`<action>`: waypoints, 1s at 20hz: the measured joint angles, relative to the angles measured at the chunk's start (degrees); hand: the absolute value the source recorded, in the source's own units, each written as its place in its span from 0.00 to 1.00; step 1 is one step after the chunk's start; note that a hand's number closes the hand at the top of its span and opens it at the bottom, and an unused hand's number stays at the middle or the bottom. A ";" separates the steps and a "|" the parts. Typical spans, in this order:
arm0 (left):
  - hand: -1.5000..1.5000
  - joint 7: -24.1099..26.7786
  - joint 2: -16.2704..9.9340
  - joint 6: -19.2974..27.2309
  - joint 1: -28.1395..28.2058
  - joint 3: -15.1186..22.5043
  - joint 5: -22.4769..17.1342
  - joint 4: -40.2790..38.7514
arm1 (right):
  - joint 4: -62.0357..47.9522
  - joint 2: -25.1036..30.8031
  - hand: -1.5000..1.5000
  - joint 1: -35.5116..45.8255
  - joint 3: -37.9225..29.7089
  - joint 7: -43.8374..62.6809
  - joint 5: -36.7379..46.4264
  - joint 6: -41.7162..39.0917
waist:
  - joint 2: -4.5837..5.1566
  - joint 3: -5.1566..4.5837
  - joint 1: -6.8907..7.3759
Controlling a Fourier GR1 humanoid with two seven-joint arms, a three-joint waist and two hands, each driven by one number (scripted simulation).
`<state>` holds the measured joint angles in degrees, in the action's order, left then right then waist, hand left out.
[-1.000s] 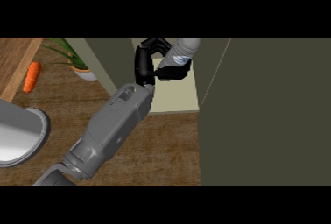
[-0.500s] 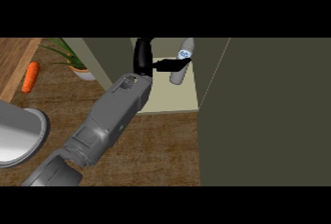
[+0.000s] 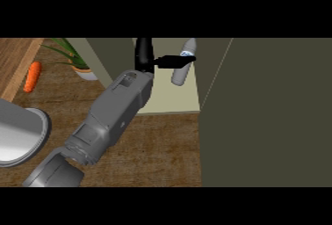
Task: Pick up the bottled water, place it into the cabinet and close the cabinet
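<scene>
Wooden surface (image 3: 156, 145); our left hand (image 3: 152, 59) has released the bottled water (image 3: 182, 74) inside the cabinet (image 3: 162, 107). Bottle tilted; we judge it stays standing after release.

No legible text, brand, number or sign anywhere in view. The bottled water (image 3: 182, 66), at about 12 o'clock inside the cabinet (image 3: 168, 94), carries a small blue-and-white label band near its upper part, but nothing on it can be read; it is partly covered by a finger of the hand (image 3: 146, 55).
</scene>
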<state>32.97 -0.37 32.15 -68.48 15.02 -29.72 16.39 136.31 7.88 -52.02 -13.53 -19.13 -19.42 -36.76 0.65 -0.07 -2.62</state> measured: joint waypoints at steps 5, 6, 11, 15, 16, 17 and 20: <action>0.00 1.89 0.25 -4.89 1.74 -1.08 -2.54 4.09 | 0.07 -0.04 0.00 -0.58 -0.44 -0.69 -0.16 -0.58 | -0.29 0.00 0.30; 0.00 1.58 0.28 -5.63 1.68 -1.11 -2.79 4.82 | 0.23 -0.34 0.00 -0.83 0.12 -0.42 -0.18 -0.35 | -0.35 -0.01 0.48; 0.00 -0.80 0.34 -7.51 5.53 1.90 -4.46 11.71 | 0.26 -0.63 0.00 -0.35 0.88 0.44 -0.22 0.16 | -0.76 0.01 1.43; 0.00 -2.93 0.35 -6.69 10.17 5.49 -5.52 19.44 | 0.45 -0.71 0.00 -0.50 1.73 1.41 -0.31 0.43 | -0.96 0.01 2.06; 0.00 -3.45 0.36 -6.62 11.61 6.51 -5.82 21.43 | 0.59 -0.87 0.00 -0.74 2.48 1.67 -0.32 0.55 | -1.02 0.00 2.21; 0.00 -3.80 0.36 -5.78 13.15 7.83 -6.12 23.80 | 0.57 -0.56 0.00 -0.56 2.24 1.89 -0.34 0.62 | -1.05 0.00 2.30; 0.00 -5.04 -0.03 -4.55 17.89 10.47 -6.05 31.16 | 0.66 -0.91 0.00 -0.54 3.13 2.11 -0.25 1.09 | -1.20 0.00 2.86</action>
<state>27.93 -0.40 27.61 -50.60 25.49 -35.77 47.55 136.97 6.97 -52.56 -10.40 -17.02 -19.67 -35.67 -0.55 -0.07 0.24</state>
